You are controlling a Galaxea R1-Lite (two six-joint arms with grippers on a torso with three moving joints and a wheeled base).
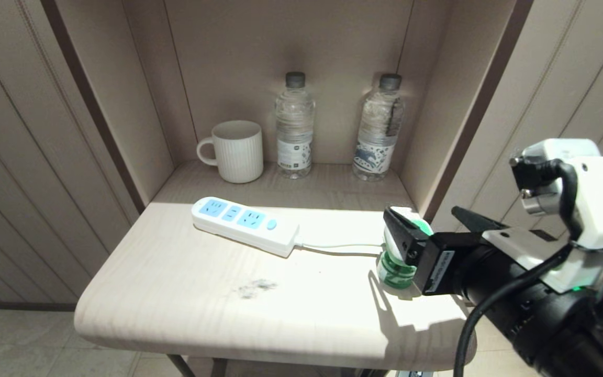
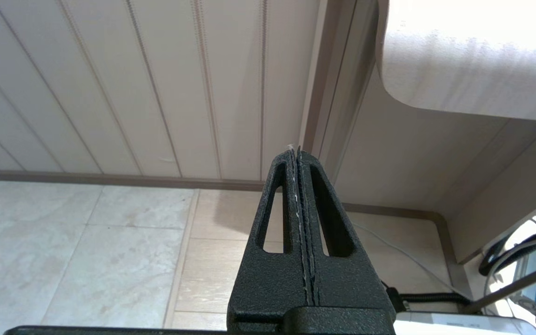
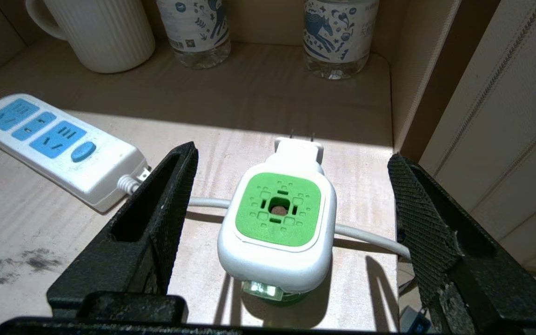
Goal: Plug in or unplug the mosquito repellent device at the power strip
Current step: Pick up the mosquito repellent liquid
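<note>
the right gripper (image 3: pixel 291 218) stands wide open, gripping nothing; the mosquito repellent device (image 3: pixel 277 228) sits upright between the jaws, untouched by either, probably for a side grasp. its prongs point away, unplugged; the power strip (image 3: pixel 58 146) lies outside the jaws, beyond one finger. the left gripper (image 2: pixel 298 160), pressed shut and empty, hangs parked below the table (image 2: pixel 458 70).

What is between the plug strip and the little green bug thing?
Only bare tabletop and the power strip's white cord, which runs past the mosquito repellent device. The right wrist view shows it.

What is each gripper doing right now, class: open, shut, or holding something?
Left gripper: shut, holding nothing, parked low beside the table.
Right gripper: open, jaws either side of the mosquito repellent device, not gripping it.
</note>
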